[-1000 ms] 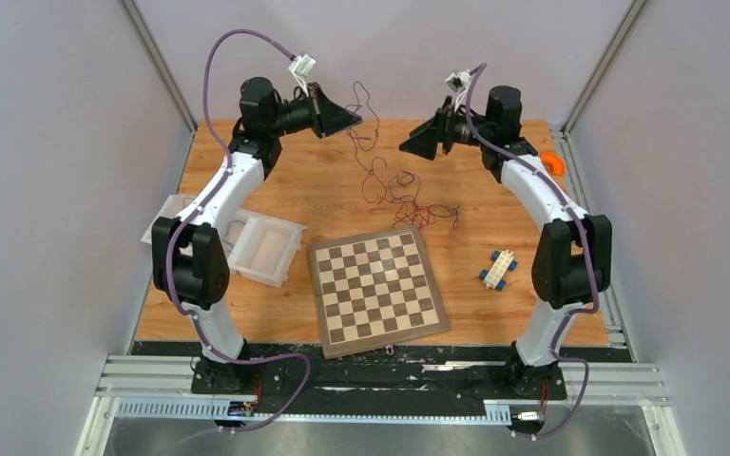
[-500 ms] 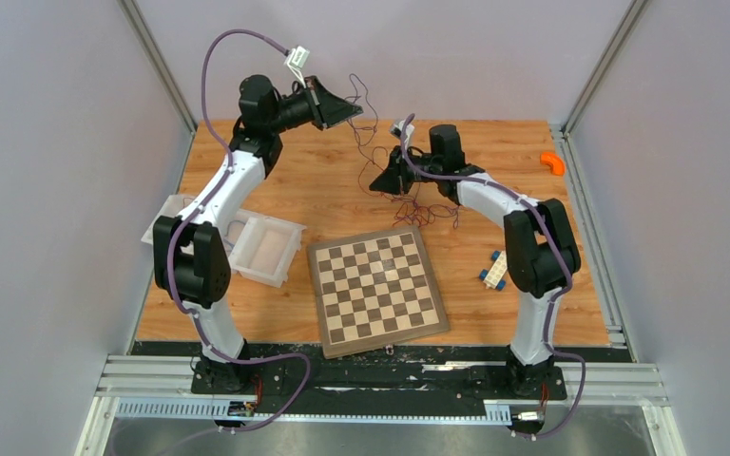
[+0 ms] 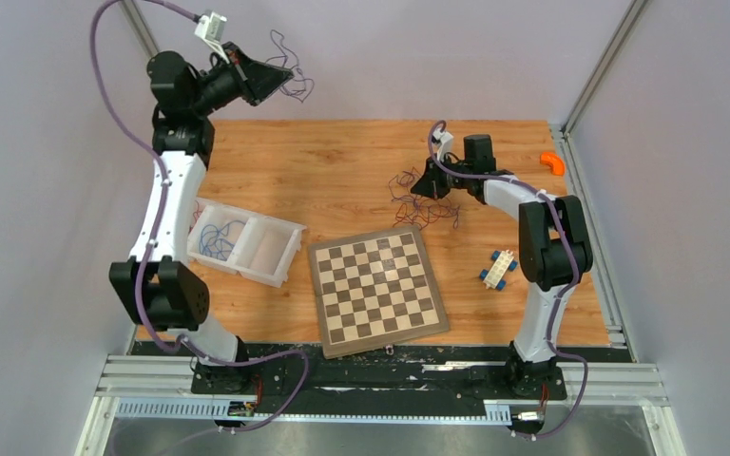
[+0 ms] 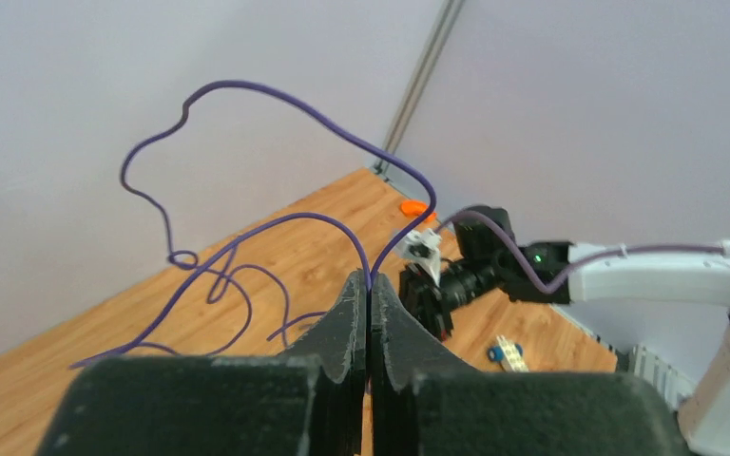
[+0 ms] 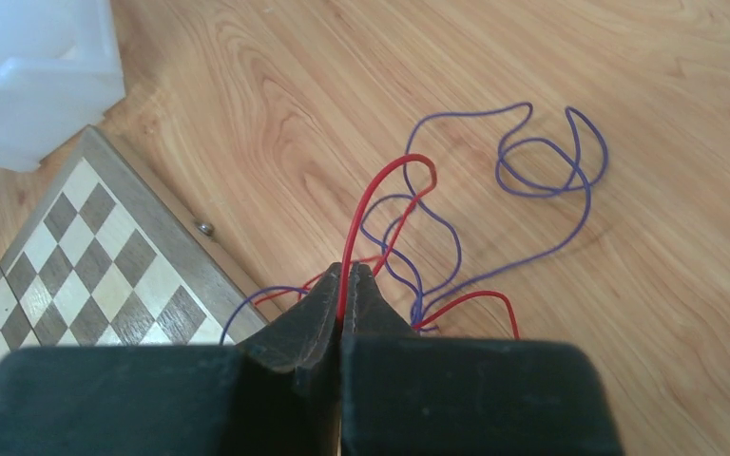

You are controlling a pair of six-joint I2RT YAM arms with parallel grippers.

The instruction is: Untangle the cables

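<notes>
My left gripper is raised high at the back left, shut on a dark purple cable that hangs free in the air. In the left wrist view that purple cable loops up and out from the closed gripper. My right gripper is down at the remaining tangle of cables just behind the chessboard. In the right wrist view this gripper is shut on a red cable, with blue-purple cables looped on the wood around it.
A chessboard lies at the front centre, its corner close to the right gripper. A white three-part bin at the left has blue wires in one part. A wheeled white block toy and an orange piece sit at the right.
The left arm swung up and to the left, carrying the purple cable away from the pile. The right arm came down to the tangle and its jaws closed on the red cable.
</notes>
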